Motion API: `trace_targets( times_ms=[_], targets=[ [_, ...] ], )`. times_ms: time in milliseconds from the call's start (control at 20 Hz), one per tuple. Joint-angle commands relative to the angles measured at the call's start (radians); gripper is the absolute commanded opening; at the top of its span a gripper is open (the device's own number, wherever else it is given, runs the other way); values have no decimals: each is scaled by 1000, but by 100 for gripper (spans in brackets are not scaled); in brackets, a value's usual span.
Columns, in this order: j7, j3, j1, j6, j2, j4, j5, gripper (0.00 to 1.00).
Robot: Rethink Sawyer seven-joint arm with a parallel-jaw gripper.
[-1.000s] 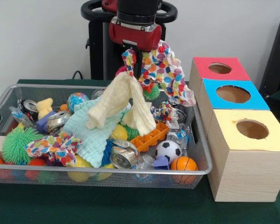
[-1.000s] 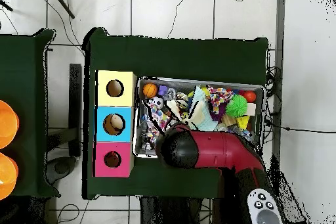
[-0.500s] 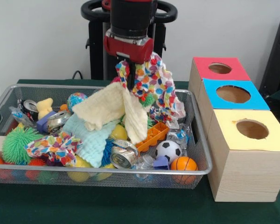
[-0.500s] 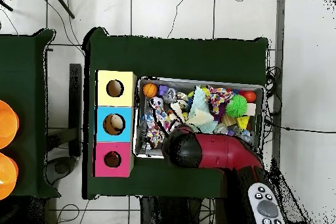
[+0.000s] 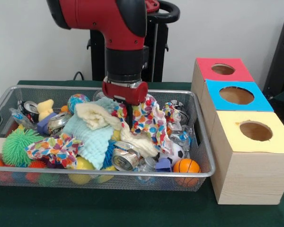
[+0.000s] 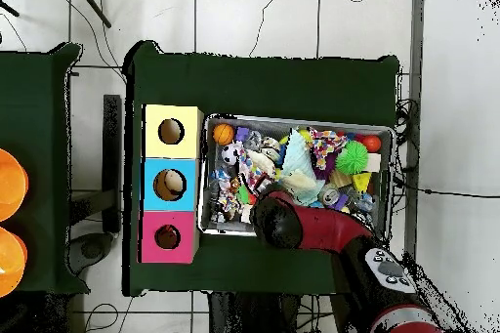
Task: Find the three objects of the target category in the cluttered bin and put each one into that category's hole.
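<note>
The wire mesh bin [image 5: 109,174] is full of clutter; it also shows in the overhead view [image 6: 293,121]. My gripper [image 5: 128,115] is down in the bin's middle, shut on a colourful spotted cloth [image 5: 149,120], with a cream cloth [image 5: 99,115] bunched against it. In the overhead view the arm [image 6: 283,224] hides the gripper. A pale tan soft toy [image 5: 46,108] lies at the bin's far left among cans. The tiger-striped toy is hidden. The red-topped box's hole [image 5: 223,69] is at the back right, and shows in the overhead view [image 6: 167,237].
The blue-topped box [image 5: 236,95] and the yellow-topped box [image 5: 255,131] stand in a row right of the bin. The bin holds a green spiky ball [image 5: 18,146], a basketball-patterned ball [image 5: 186,166], a crushed can [image 5: 125,159], a light blue cloth [image 5: 92,139] and a second spotted cloth [image 5: 52,149].
My gripper has come down from above the bin into its middle, carrying the spotted and cream cloths. The cloths now rest on the clutter instead of hanging.
</note>
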Motion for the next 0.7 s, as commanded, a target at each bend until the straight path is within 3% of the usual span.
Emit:
trace_targets(
  times_ms=[50,300,350,700],
  targets=[
    [69,41,-31,-15,134,-93,1,0],
    [49,44,-41,-27,156,-106,-8,0],
    [52,51,-48,-42,158,-102,-14,100],
    [44,54,-50,-7,151,-104,-7,100]
  ],
)
